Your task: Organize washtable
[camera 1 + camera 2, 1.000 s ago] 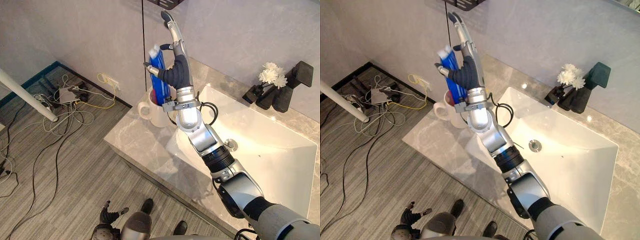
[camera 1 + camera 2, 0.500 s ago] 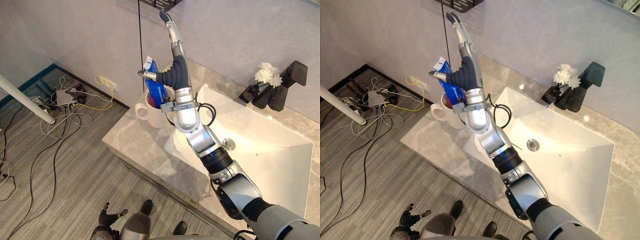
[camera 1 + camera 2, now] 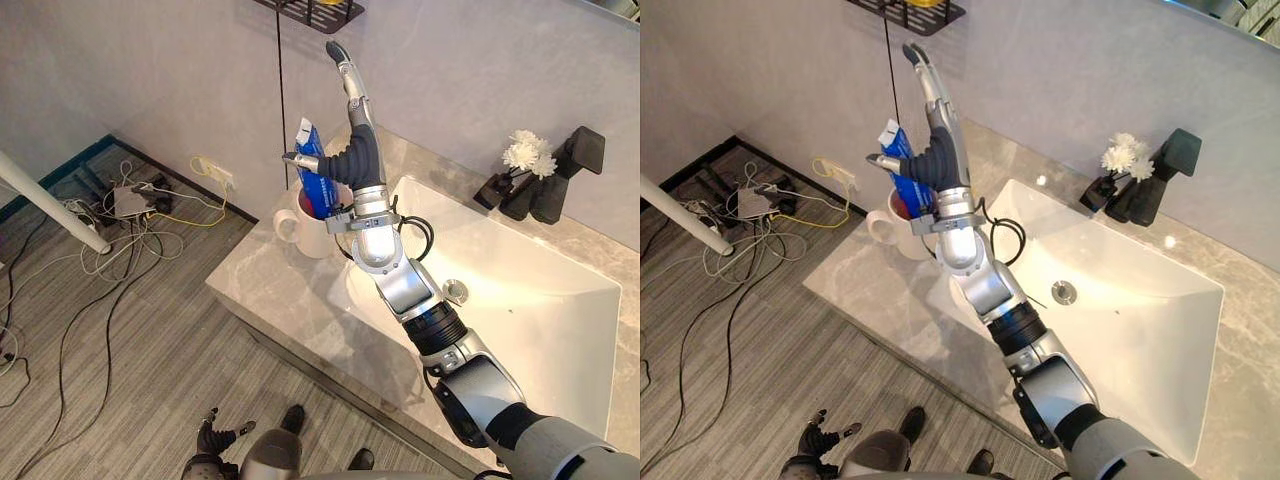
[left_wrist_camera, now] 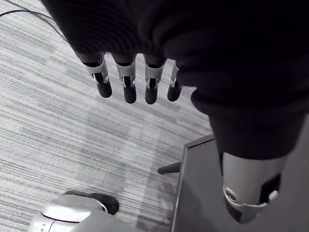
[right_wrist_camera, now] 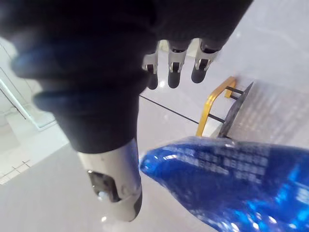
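left hand [image 4: 129, 87] hangs low over the floor, fingers slack, holding nothing. past the counter [image 3: 262, 292] edge, the mug [image 3: 303, 235] stands beside the sink [image 3: 545, 335], with the blue tube [image 3: 309, 138] upright in it, top leaning out. the right hand [image 3: 354, 162] is raised just to the right of the tube, fingers straight up and thumb stretched across its front, not clamped. judged, the tube is being let go: lift the hand straight up and away so the thumb does not drag it back out or tip the mug. the wrist hides the tube's lower end and part of the mug; i cannot tell if the thumb touches. faucet [image 3: 562, 183] and flowers [image 3: 523, 153] stand far back.
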Tool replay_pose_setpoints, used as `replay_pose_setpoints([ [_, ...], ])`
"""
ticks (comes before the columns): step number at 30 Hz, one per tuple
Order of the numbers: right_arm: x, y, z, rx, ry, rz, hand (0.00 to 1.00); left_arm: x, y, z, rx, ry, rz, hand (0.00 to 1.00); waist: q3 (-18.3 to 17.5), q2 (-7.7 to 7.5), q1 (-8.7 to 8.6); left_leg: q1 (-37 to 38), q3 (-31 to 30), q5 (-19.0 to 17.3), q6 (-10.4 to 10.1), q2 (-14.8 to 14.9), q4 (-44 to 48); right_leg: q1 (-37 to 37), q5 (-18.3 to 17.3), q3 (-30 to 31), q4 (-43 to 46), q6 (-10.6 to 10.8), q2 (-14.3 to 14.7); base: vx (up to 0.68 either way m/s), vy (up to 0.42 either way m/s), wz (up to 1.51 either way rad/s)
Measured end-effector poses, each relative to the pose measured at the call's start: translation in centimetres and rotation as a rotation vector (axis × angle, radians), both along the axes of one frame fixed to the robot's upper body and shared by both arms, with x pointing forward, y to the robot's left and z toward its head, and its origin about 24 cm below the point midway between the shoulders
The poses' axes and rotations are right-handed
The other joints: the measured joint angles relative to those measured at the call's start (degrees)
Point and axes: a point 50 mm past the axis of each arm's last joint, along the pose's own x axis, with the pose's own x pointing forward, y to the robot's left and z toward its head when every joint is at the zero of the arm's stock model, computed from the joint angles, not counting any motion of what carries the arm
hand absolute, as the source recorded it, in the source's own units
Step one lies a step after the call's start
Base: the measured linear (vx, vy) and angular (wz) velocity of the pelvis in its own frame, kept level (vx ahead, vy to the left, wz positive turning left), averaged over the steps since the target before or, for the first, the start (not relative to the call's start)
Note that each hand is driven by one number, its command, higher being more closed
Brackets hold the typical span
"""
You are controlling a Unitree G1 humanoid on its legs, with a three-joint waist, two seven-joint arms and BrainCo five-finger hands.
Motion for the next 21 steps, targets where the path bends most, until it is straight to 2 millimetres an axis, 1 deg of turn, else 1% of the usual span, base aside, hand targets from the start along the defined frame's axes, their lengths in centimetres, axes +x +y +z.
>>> replay_pose_setpoints([
  [7,-0.7,-0.4,0.0,0.039,-0.009,0.023,0.00,-0.2,0.0,-0.1,0.001,0.009,0.003,0.00,-0.09,0.01,-0.30,0.01,0.20,0.00,0.00,-0.01,0.30,0.05,0.00,0.39,0.03,0.00,-0.02,0.00,0.000,-0.01],
  [9,-0.7,-0.3,-0.1,0.051,0.001,0.034,0.00,-0.7,0.1,-0.2,0.003,0.024,0.009,0.00,-0.94,0.12,-1.36,0.00,0.21,0.00,0.01,-0.03,0.30,0.04,0.00,0.50,0.03,0.00,-0.04,0.00,0.000,0.00],
  [12,-0.8,-0.6,0.1,0.059,-0.010,0.039,0.00,-1.0,0.1,-0.3,0.001,0.035,0.010,0.00,-1.70,0.26,-1.71,0.15,0.25,0.00,0.00,0.03,0.29,0.03,0.00,0.72,0.03,0.00,-0.04,0.00,0.013,-0.05],
  [15,-1.1,-0.7,0.2,0.059,-0.019,0.051,0.00,-1.0,0.1,-0.3,0.001,0.038,0.011,0.00,-1.73,0.30,-1.99,0.22,0.37,0.00,0.00,0.10,0.31,0.06,0.00,0.82,0.03,0.00,0.01,0.00,0.000,0.00],
  [21,-1.0,-0.9,-0.2,0.048,-0.005,0.047,0.00,-1.3,0.2,-0.4,0.003,0.044,0.012,0.00,-1.78,0.29,-2.85,0.45,0.97,0.00,0.01,0.13,0.35,0.10,0.01,1.13,0.13,0.00,-0.03,0.00,0.009,-0.02],
])
